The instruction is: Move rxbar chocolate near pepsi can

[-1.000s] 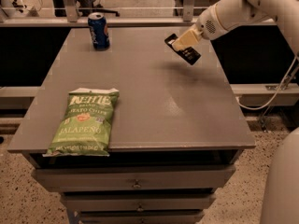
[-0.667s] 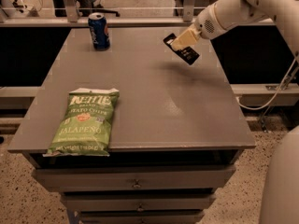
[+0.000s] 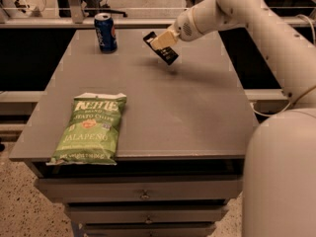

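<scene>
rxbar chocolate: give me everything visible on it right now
The rxbar chocolate is a small flat bar in a dark, glossy-looking wrapper; any lettering is unreadable. It hangs tilted in the air above the far right part of the table, one end up-left and the other down-right, touching no surface. The gripper is clamped across its middle, hiding part of the wrapper. The pepsi can stands well to its left, apart from it.
</scene>
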Robot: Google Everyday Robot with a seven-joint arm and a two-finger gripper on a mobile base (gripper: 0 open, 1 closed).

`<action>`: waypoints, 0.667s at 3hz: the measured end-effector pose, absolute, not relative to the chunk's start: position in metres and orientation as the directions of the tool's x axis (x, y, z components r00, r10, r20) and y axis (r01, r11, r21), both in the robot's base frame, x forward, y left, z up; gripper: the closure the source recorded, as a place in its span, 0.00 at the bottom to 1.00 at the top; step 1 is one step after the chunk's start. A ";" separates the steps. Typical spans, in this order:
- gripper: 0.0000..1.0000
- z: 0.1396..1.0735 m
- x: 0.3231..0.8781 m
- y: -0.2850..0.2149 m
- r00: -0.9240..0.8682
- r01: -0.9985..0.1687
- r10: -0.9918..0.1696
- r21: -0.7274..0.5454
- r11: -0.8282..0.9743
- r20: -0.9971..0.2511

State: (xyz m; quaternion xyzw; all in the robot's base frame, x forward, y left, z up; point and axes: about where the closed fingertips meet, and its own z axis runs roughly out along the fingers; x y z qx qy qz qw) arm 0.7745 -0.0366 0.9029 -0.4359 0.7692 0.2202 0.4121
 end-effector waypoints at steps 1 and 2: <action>1.00 0.901 0.806 0.013 -0.230 -0.869 -0.480 -0.043 0.492 -0.846; 1.00 0.892 0.826 0.047 -0.208 -0.883 -0.486 -0.051 0.466 -0.849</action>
